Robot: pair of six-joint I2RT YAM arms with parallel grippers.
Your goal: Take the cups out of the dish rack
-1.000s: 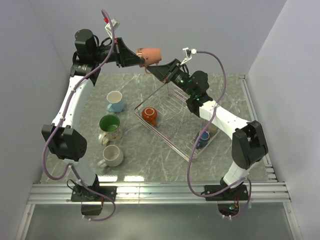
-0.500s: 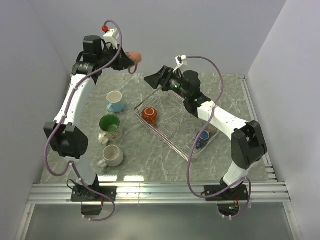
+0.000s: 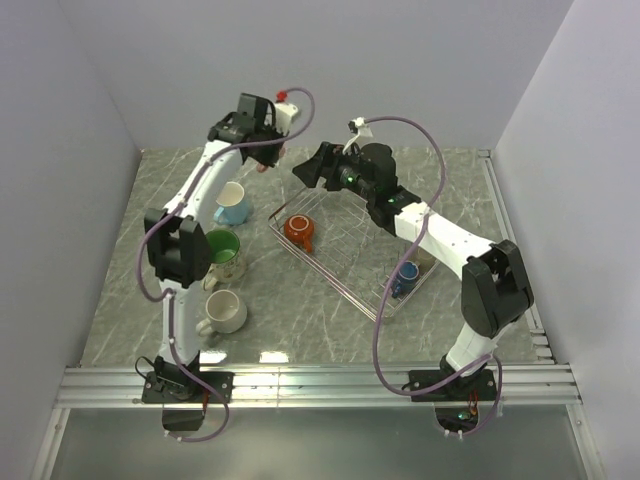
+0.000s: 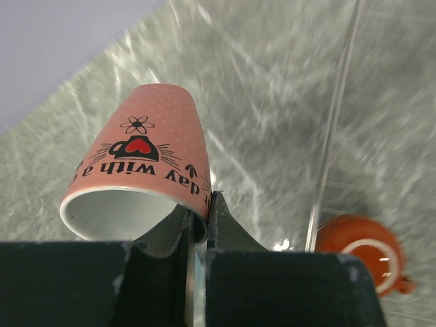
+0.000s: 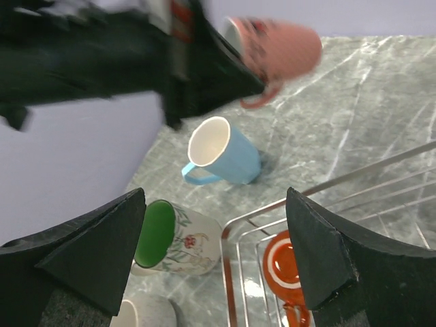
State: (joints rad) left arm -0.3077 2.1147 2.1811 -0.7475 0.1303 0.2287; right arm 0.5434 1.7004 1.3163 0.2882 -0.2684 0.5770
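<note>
My left gripper (image 4: 197,218) is shut on the rim of the small pinkish-orange cup (image 4: 153,163), which hangs tilted above the table behind the light blue cup (image 3: 232,203). The right wrist view shows that held cup (image 5: 279,48) up at the top. My right gripper (image 5: 214,252) is open and empty, hovering over the far left corner of the wire dish rack (image 3: 350,250). An orange-red cup (image 3: 298,230) lies in the rack's left end and a dark blue cup (image 3: 405,275) stands at its right end.
Left of the rack, a cream floral cup with a green inside (image 3: 220,250) and a white cup (image 3: 225,312) stand on the marble table (image 3: 150,290). The grey back wall is close behind both grippers.
A second ago both grippers met at the pinkish-orange cup. The right gripper has opened and drawn back over the rack. The left arm has carried the cup away and down behind the light blue cup.
</note>
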